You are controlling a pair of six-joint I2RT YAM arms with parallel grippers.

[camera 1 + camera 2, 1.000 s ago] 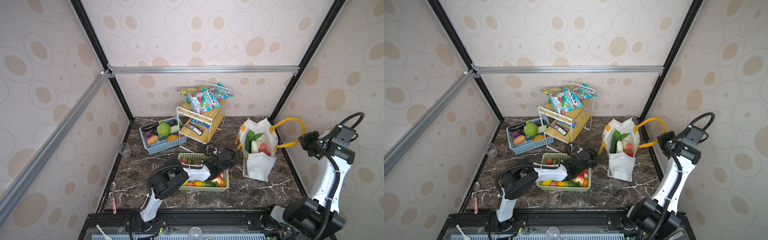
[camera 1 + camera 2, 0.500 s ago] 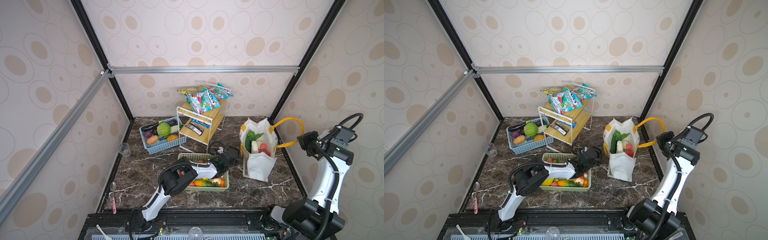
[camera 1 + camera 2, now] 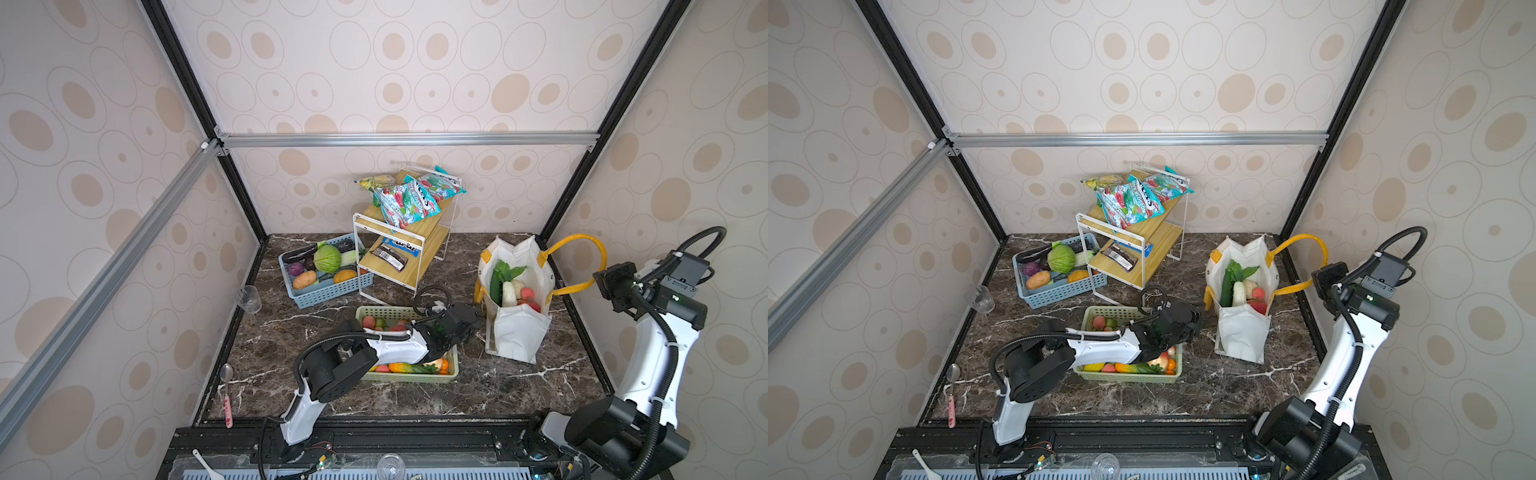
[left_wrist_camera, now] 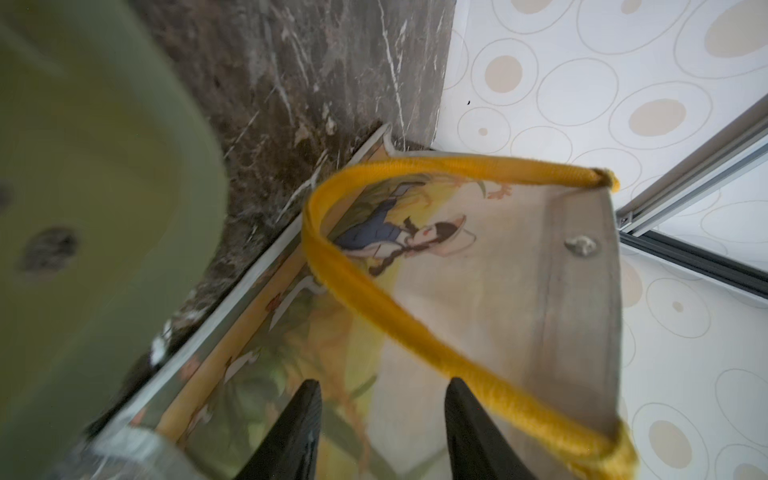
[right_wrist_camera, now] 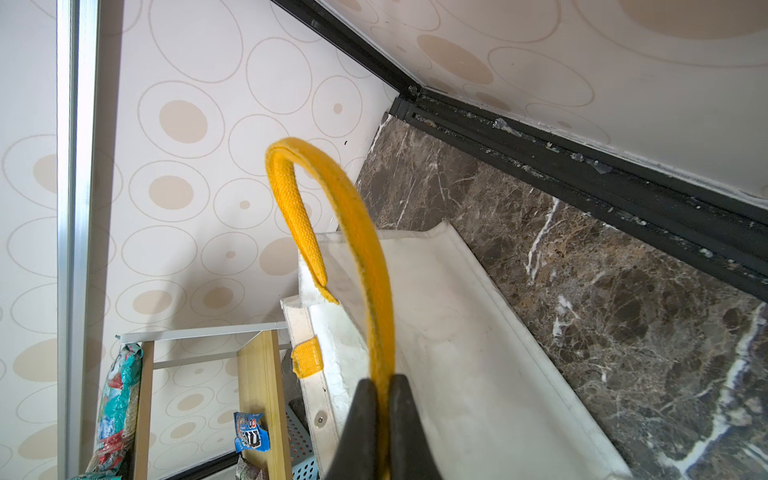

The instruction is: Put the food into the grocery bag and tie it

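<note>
The right gripper (image 5: 380, 380) pinches the woven yellow strap (image 5: 357, 216) flat between its tips. The left gripper (image 4: 380, 384), edged nearer since a second ago, has its fingers (image 4: 307, 403) apart, the other strap (image 4: 374, 299), fuzzy, curving past one tip. Beyond stands the soft white bag (image 3: 517, 340), food (image 3: 509, 291) inside.

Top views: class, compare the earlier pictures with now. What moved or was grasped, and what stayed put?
The left gripper moved only slightly, staying at the right end of the green basket beside the bag. Its jaws stand open beside the near handle, not gripping it. The right gripper stayed shut on the far handle, holding it up. The bag and the food inside it are unmoved.
</note>
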